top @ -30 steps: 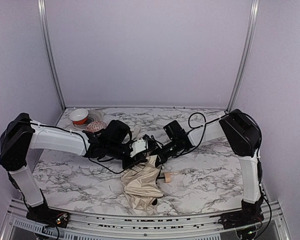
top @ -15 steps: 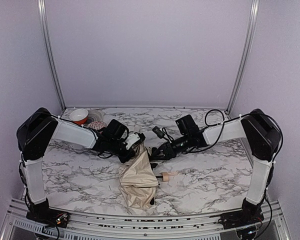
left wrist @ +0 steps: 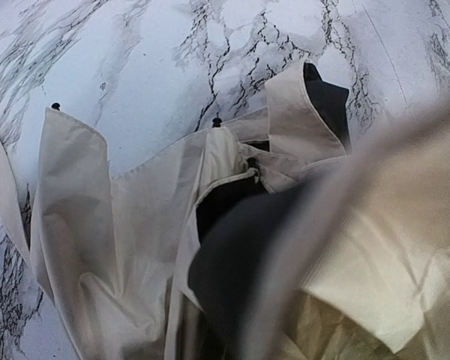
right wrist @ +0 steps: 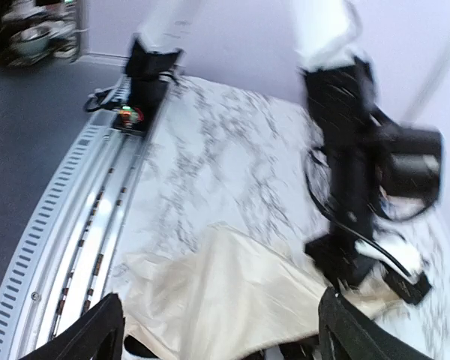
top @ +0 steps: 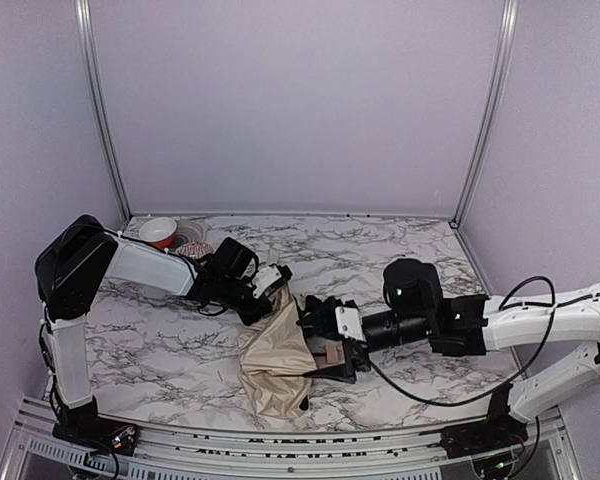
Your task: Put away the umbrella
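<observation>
The umbrella (top: 277, 352) lies folded on the marble table (top: 392, 395), cream fabric outside, black underside showing in the left wrist view (left wrist: 232, 202). My left gripper (top: 271, 289) is shut on the fabric at its far end, which is down on the table. Blurred cloth covers its fingers in the left wrist view. My right gripper (top: 322, 343) reaches in high from the right and stands wide open, above the tan wooden handle (top: 331, 353). In the right wrist view the cream canopy (right wrist: 232, 292) lies just beyond the open right gripper (right wrist: 217, 300).
A red-and-white bowl (top: 158, 232) and a patterned round thing (top: 192, 251) sit at the back left corner. A metal rail (top: 280, 448) runs along the near edge, seen too in the right wrist view (right wrist: 82, 225). Walls close three sides.
My right gripper has opened and its arm has swung from behind the umbrella to high at the right, above the handle. My left gripper drew the fabric slightly back and left, then held.
</observation>
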